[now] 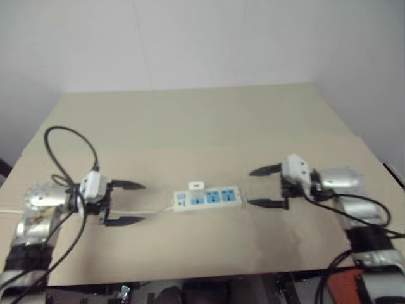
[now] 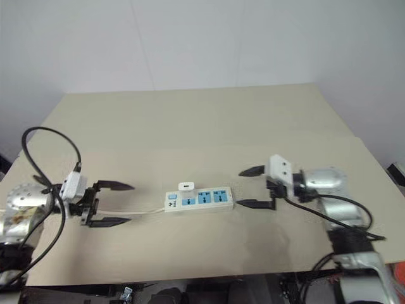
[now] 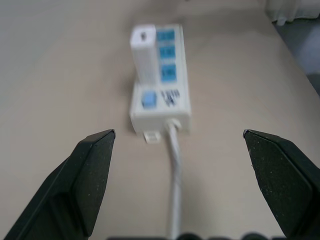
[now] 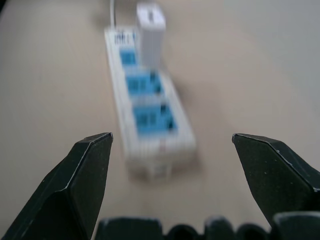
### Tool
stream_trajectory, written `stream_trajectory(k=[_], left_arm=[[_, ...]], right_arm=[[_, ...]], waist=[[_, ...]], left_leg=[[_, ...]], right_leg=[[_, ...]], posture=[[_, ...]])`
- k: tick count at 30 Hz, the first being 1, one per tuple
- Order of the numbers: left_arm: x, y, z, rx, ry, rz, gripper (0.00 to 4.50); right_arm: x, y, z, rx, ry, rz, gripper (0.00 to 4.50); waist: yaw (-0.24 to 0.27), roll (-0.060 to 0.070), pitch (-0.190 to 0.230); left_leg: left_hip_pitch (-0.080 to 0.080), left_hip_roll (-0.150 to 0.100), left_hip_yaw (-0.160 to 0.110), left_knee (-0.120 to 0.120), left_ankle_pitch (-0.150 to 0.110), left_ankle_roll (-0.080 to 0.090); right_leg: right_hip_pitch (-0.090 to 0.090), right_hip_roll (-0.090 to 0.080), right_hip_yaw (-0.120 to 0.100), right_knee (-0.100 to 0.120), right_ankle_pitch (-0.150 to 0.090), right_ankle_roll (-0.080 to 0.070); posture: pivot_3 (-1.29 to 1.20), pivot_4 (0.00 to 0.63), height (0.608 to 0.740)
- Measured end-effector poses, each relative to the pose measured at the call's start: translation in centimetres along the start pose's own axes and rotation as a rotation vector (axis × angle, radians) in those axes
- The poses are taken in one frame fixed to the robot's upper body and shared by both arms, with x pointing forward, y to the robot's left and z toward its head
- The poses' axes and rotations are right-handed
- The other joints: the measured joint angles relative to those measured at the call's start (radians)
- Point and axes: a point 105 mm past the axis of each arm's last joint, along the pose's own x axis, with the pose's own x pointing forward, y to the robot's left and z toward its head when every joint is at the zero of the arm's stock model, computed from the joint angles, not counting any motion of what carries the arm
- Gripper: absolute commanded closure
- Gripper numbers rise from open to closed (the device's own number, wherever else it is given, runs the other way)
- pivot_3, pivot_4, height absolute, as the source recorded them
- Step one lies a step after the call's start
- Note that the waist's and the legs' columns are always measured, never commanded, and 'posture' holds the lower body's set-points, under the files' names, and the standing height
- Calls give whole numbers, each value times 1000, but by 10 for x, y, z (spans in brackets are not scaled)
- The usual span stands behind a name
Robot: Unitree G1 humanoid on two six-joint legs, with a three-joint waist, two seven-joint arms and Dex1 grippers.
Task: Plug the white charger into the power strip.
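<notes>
Looking basically done, white charger stands plugged into the power strip on the surface, left tool and right tool wide open, empty.

White power strip with blue outlet faces, white charger standing on it, thin white cord, pale tan table, black fingers on white gripper housings.

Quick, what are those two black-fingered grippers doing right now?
Left gripper: open, holding nothing.
Right gripper: open, holding nothing.
</notes>
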Motion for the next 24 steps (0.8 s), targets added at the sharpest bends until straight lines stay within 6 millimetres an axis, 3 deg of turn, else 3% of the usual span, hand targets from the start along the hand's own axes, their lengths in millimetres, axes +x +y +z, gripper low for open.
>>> stream_trajectory(k=[4,7,24], left_arm=[[-15,-5,-4,-35,14,57,8],[-18,-6,-1,-39,16,74,8],[-13,2,8,-29,6,97,8]], right_arm=[[-24,6,-7,29,55,-41,0],[-31,9,-9,37,74,-66,0],[-31,12,-3,34,97,-137,0]], waist=[[10,-2,6],[12,-3,7],[17,-3,8]], left_leg=[[1,1,1,0,0,0],[1,2,2,0,0,0],[1,2,6,2,0,0]], right_leg=[[0,0,0,2,0,0],[1,1,0,2,1,-1],[2,1,-1,3,2,-3]], posture=[[0,150,740],[0,150,740],[0,150,740]])
